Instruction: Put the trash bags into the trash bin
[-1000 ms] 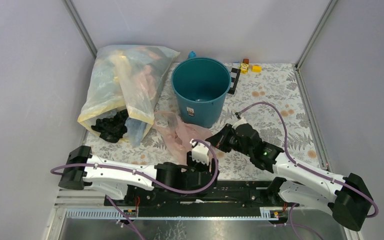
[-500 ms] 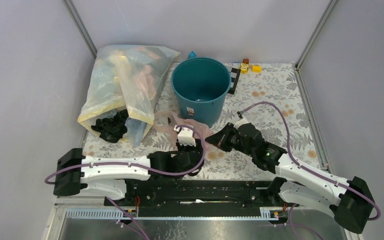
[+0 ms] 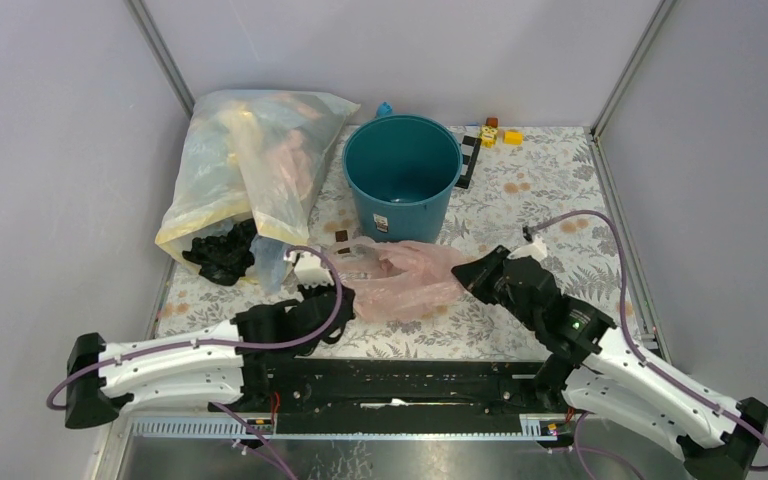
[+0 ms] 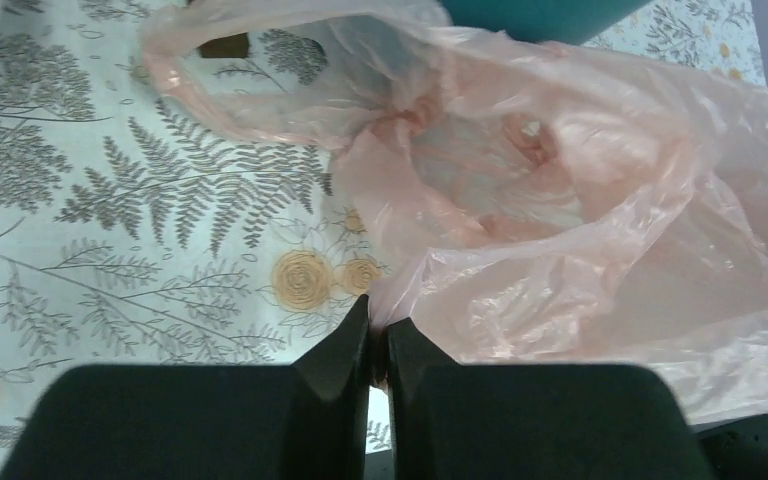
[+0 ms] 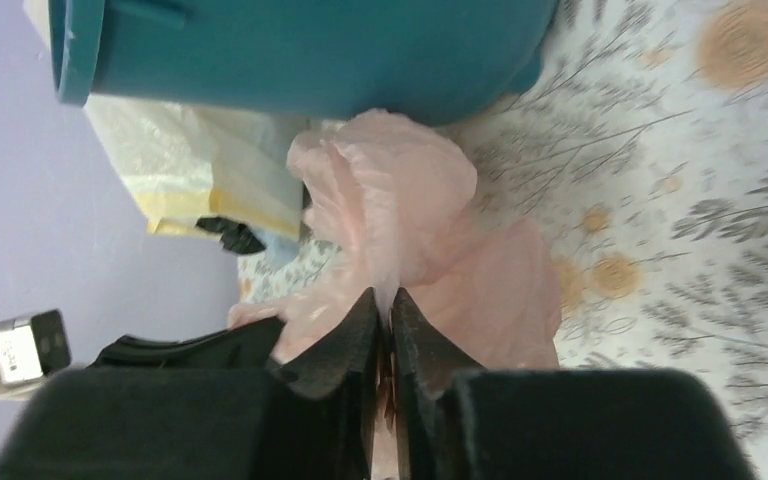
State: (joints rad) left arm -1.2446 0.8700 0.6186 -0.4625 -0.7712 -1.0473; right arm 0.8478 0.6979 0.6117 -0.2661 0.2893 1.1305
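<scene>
Floral table (image 3: 560, 190) carries trash bin (image 3: 422, 215), pink bag (image 3: 405, 275), yellow sack (image 3: 250, 170).

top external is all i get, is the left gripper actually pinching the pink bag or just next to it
Observer: Pinching. On its wrist camera the left gripper is shut on a thin edge of the pink bag.
Operator: and the right
Observer: The right gripper is also shut on a fold of that bag, film caught between its fingers.
Operator: anything inside it
Observer: Through the film, the left wrist view shows only the bag's own crumpled folds.
</scene>
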